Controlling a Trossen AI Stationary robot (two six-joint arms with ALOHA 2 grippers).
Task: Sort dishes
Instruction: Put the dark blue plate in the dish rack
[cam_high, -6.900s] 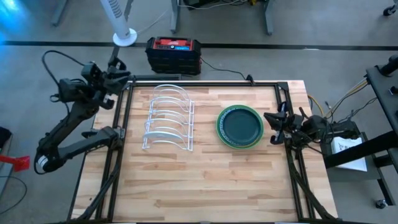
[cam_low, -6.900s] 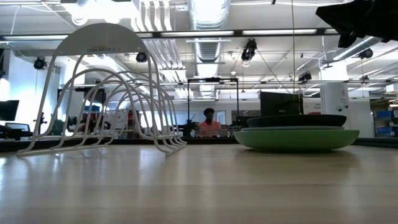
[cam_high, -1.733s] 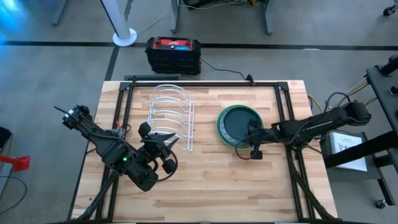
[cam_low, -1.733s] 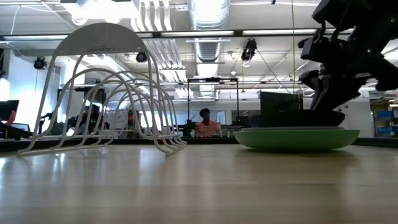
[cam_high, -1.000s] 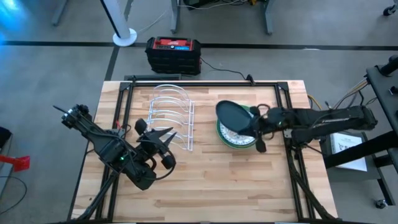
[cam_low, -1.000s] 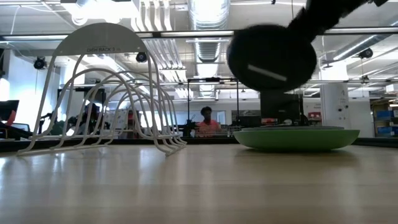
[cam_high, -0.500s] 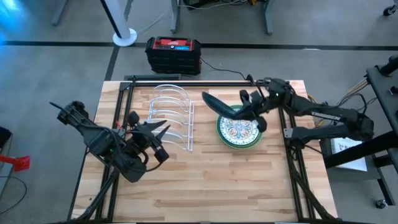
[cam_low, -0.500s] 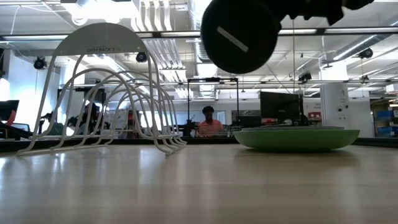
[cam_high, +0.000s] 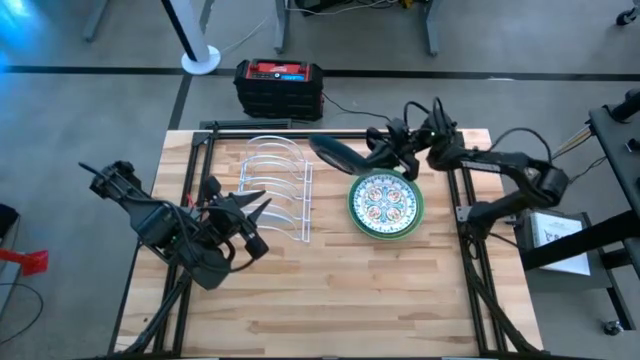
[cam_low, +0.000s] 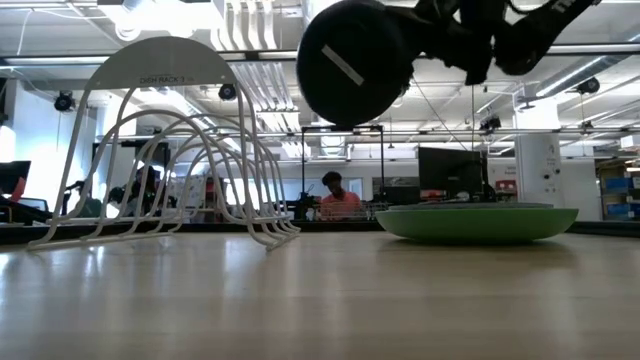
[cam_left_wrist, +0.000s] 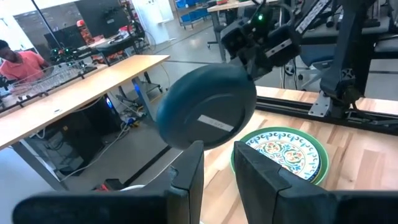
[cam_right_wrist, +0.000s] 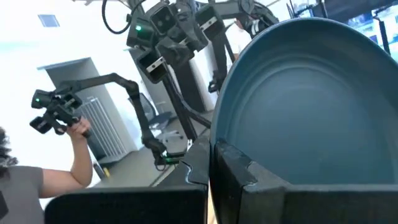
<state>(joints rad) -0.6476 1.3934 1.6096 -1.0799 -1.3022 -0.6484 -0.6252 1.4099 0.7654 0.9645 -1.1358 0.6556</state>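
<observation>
One round dark teal plate (cam_high: 340, 155) hangs pinched by the right tool (cam_high: 385, 157); keep it on edge, lowering between the white wire rack's (cam_high: 272, 190) hoops. Left tool (cam_high: 252, 212) waits slightly spread.

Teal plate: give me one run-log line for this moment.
right gripper: shut on teal plate, held above table | left gripper: by rack, holds nothing | patterned plate: top of stack

Wooden table (cam_high: 330, 290); rack (cam_high: 272, 190); plate stack (cam_high: 386, 205)
</observation>
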